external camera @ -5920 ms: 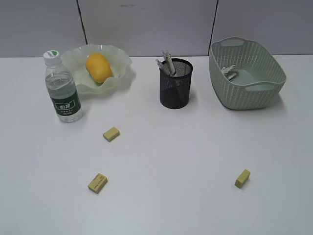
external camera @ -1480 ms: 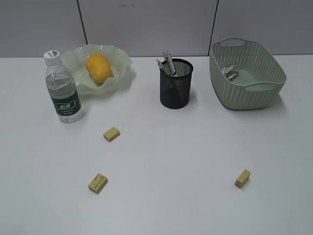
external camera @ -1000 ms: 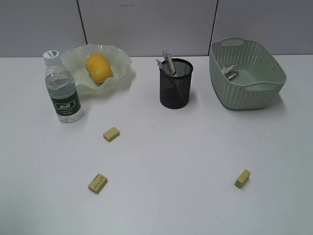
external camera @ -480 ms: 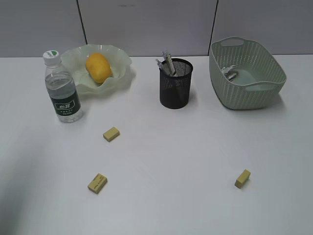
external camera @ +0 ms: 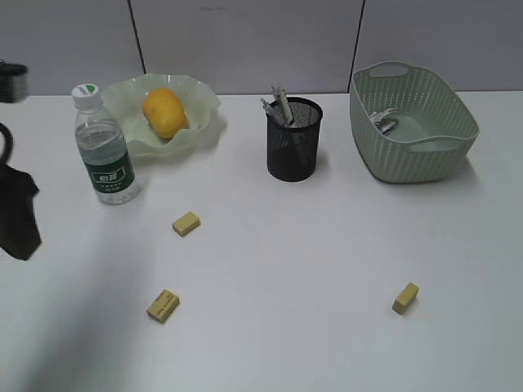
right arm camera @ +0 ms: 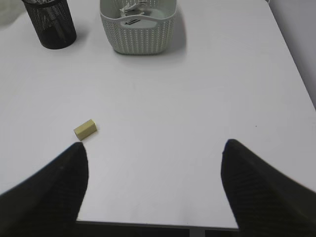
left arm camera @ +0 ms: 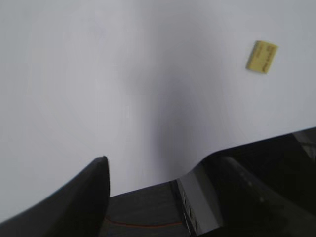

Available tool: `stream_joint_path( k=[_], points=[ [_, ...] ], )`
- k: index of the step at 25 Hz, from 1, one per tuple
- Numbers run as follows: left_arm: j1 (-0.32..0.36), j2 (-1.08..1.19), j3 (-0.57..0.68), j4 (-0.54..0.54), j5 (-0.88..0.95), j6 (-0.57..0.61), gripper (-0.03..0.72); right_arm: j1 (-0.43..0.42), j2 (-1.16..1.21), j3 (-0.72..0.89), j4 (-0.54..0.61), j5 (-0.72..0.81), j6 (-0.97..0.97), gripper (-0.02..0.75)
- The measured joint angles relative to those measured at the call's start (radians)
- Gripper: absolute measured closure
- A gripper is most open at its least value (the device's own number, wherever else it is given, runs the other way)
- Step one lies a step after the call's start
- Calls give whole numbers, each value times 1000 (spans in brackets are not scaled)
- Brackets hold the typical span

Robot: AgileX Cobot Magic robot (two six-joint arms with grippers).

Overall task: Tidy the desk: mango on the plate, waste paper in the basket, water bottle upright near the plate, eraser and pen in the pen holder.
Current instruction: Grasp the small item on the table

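The mango (external camera: 165, 113) lies on the ruffled plate (external camera: 204, 106), and the water bottle (external camera: 105, 149) stands upright beside it. Pens stick out of the pen holder (external camera: 294, 140) (right arm camera: 49, 22). The waste paper (external camera: 384, 121) (right arm camera: 131, 7) lies in the basket (external camera: 425, 147) (right arm camera: 140, 34). Three yellow erasers lie on the desk (external camera: 286, 261): one (external camera: 186, 223), one (external camera: 163, 305) and one (external camera: 405, 297) (right arm camera: 85, 129). My left gripper (left arm camera: 162, 160) is open and empty above bare desk, with an eraser (left arm camera: 261, 56) far ahead to its right. My right gripper (right arm camera: 154, 144) is open and empty, the eraser just ahead of its left finger.
My left arm (external camera: 18, 214) shows as a dark shape at the exterior view's left edge, left of the bottle. The desk's near edge (right arm camera: 148, 224) runs under the right gripper, and its right edge (right arm camera: 296, 64) lies beyond the basket.
My left arm has come into the exterior view at the left edge, casting a shadow over the desk's left side. No object has moved.
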Motion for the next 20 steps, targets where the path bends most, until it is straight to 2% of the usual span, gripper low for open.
stream_joint_path(
  k=[5,9,13,20],
  points=[
    [-173,138,-2,1,-21,-56,171,0,0,0,0,0,0,76],
    [-264,258,-19,1,-113,-86,171,0,0,0,0,0,0,76],
    [-308,363,-75,7,-157,-94,171,0,0,0,0,0,0,75],
    [-341,491,-143,18,-212,-94,173,0,0,0,0,0,0,75]
  ],
)
